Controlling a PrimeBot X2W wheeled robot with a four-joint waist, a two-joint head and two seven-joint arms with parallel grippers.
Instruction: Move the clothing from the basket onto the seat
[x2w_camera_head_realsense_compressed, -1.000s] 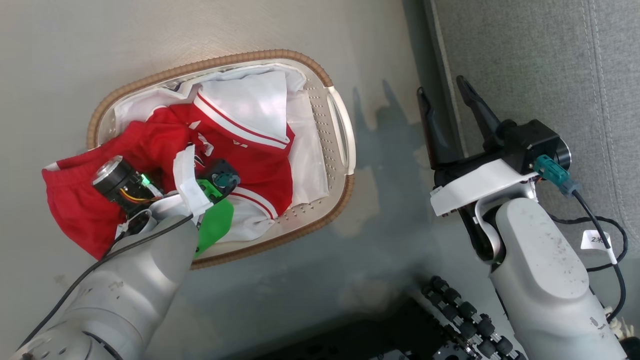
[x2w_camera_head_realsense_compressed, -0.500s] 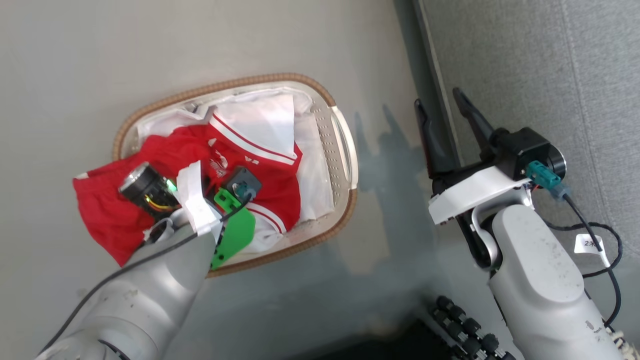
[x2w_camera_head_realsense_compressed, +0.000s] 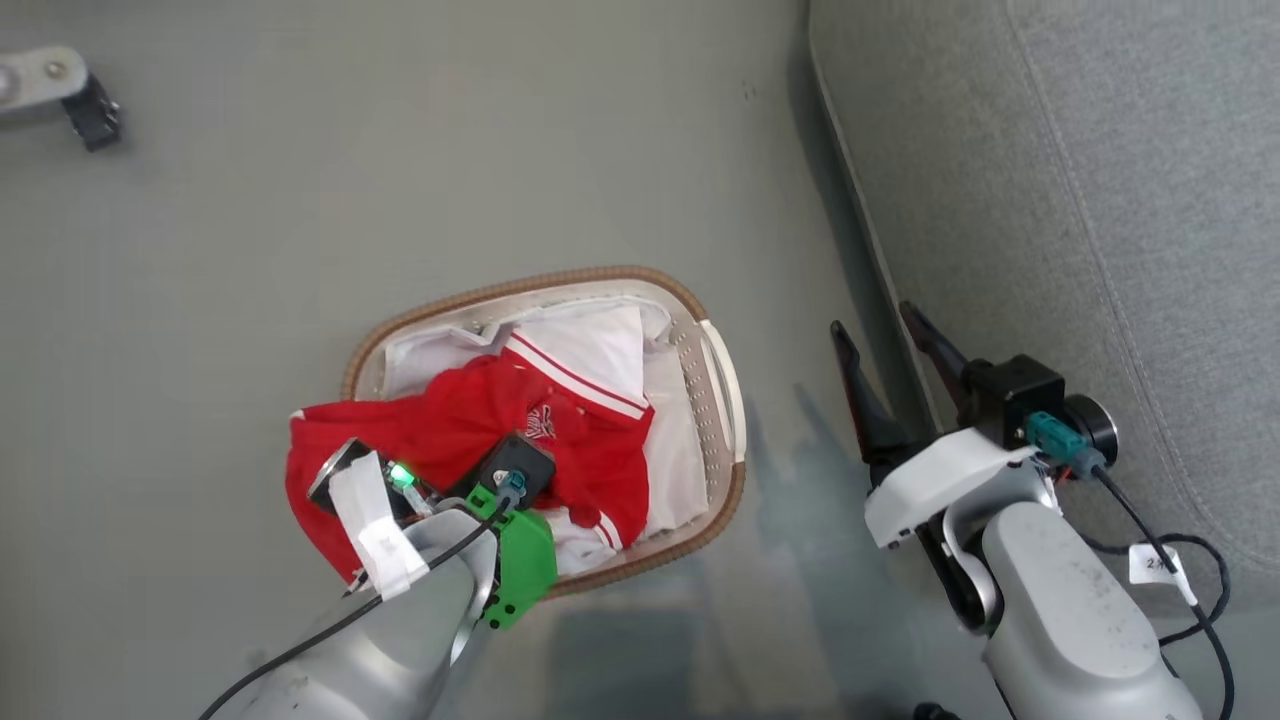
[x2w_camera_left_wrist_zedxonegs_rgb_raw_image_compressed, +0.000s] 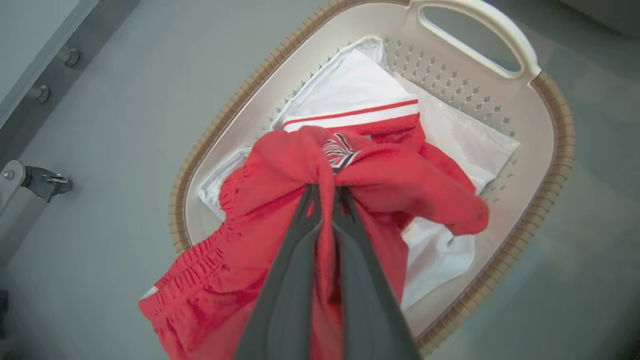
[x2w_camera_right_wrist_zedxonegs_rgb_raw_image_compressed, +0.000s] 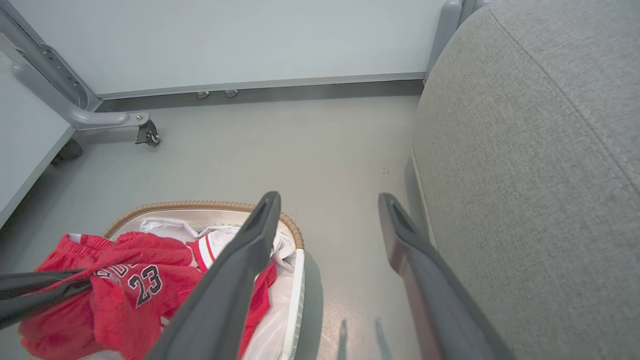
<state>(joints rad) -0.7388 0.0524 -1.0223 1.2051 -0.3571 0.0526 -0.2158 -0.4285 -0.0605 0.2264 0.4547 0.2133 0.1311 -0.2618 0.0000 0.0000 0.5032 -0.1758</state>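
Over the basket (x2w_camera_left_wrist_zedxonegs_rgb_raw_image_compressed: 564, 145), left pincer (x2w_camera_left_wrist_zedxonegs_rgb_raw_image_compressed: 325, 192) clamped on red clothing (x2w_camera_left_wrist_zedxonegs_rgb_raw_image_compressed: 400, 185) — right pincer (x2w_camera_right_wrist_zedxonegs_rgb_raw_image_compressed: 327, 200) agape, beside the seat (x2w_camera_right_wrist_zedxonegs_rgb_raw_image_compressed: 525, 150)

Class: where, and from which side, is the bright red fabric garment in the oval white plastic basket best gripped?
Pinch a raised fold of the bright red fabric garment, from above through the open top of the oval white plastic basket: limp, crumpled cloth offers ridges. The left pincer is shut on one.

Fingers spread wide, the right gripper (x2w_camera_right_wrist_zedxonegs_rgb_raw_image_compressed: 328, 196) hangs over floor (x2w_camera_right_wrist_zedxonegs_rgb_raw_image_compressed: 300, 150) between the basket (x2w_camera_right_wrist_zedxonegs_rgb_raw_image_compressed: 200, 205) of red clothing (x2w_camera_right_wrist_zedxonegs_rgb_raw_image_compressed: 125, 280) and grey seat (x2w_camera_right_wrist_zedxonegs_rgb_raw_image_compressed: 525, 175).
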